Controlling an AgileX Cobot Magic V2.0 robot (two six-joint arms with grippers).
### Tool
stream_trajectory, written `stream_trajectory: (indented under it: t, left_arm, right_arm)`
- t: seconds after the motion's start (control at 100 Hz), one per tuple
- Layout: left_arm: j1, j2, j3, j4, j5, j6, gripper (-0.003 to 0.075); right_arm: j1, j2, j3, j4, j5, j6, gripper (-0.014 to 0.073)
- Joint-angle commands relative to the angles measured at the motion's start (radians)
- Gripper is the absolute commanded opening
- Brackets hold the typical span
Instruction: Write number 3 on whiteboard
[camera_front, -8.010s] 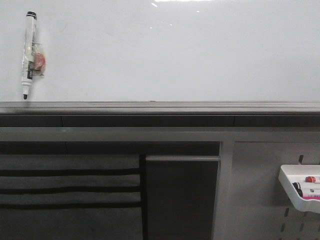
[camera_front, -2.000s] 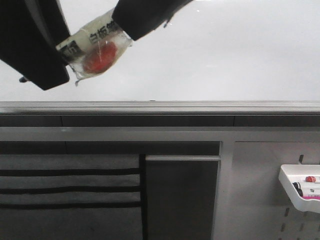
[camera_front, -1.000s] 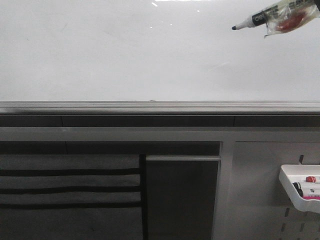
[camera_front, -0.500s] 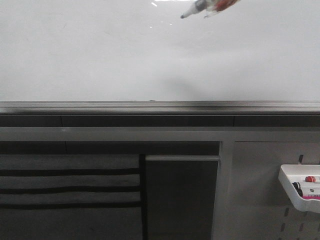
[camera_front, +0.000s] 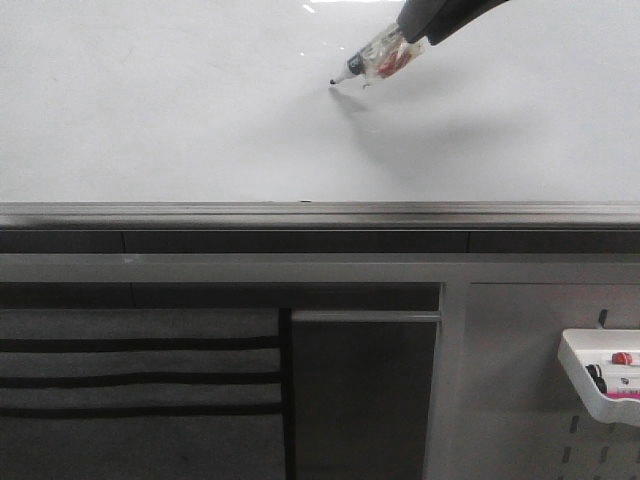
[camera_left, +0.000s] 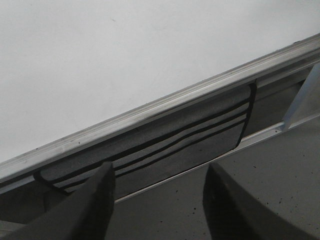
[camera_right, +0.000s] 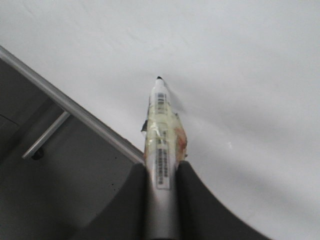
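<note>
We see no stroke of the number 3 on the glossy white whiteboard (camera_front: 200, 110) with its grey metal lower rail (camera_front: 300, 214). Our right gripper (camera_right: 161, 172) is clamped on a white marker wrapped in clear tape with a red patch (camera_front: 378, 62); its black tip (camera_front: 334, 81) sits at the board's upper middle, whether touching we can't tell. Our left gripper (camera_left: 157, 200) has its fingers apart, holding nothing, near the rail. A small white tray with markers (camera_front: 600, 378) hangs lower right.

Office or lab setting, wall whiteboard (camera_front: 200, 110), pegboard panel (camera_front: 520, 380), marker tray (camera_front: 585, 375)
</note>
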Motion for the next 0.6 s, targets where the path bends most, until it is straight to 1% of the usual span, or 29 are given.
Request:
stream_trajectory:
  t: [0.0, 0.05, 0.1, 0.15, 0.19, 0.29, 0.37, 0.47, 0.53, 0.59]
  left_arm:
    - [0.002, -0.004, -0.025, -0.001, -0.066, -0.012, 0.0369]
    - [0.002, -0.004, -0.025, -0.001, -0.066, -0.012, 0.0369]
    - [0.002, -0.004, -0.025, -0.001, -0.066, -0.012, 0.0369]
    - [0.002, -0.004, -0.025, -0.001, -0.066, -0.012, 0.0369]
    - [0.002, -0.004, -0.025, -0.001, -0.066, -0.012, 0.0369]
    - [0.002, -0.004, -0.025, -0.001, -0.066, -0.012, 0.0369]
    - [0.002, -0.004, -0.025, -0.001, -0.066, -0.012, 0.0369]
    - [0.002, -0.004, -0.025, -0.001, -0.066, -0.012, 0.0369]
    - [0.002, -0.004, -0.025, -0.001, -0.066, -0.012, 0.0369]
    - [0.002, -0.004, -0.025, -0.001, -0.066, -0.012, 0.0369]
  right_arm:
    - [-0.004, -0.020, -0.038, -0.025, -0.080, 0.000, -0.0048]
    - [-0.025, -0.020, -0.038, -0.041, -0.073, 0.011, -0.0048]
    - [-0.049, -0.027, -0.038, -0.057, -0.057, 0.048, -0.0048]
    - [-0.076, -0.043, -0.038, -0.075, -0.026, 0.090, -0.0048]
    - [-0.090, -0.052, -0.038, -0.073, 0.007, 0.090, -0.0048]
    - [-0.080, -0.049, 0.003, -0.049, 0.041, 0.092, -0.0048]
    - [-0.045, -0.024, 0.040, -0.049, -0.041, 0.092, -0.0048]
    - [-0.005, 0.003, 0.035, -0.044, -0.122, 0.092, -0.0048]
    - [-0.003, 0.004, 0.021, -0.047, -0.132, 0.092, -0.0048]
    - [-0.017, -0.006, 0.015, -0.064, -0.101, 0.092, -0.0048]
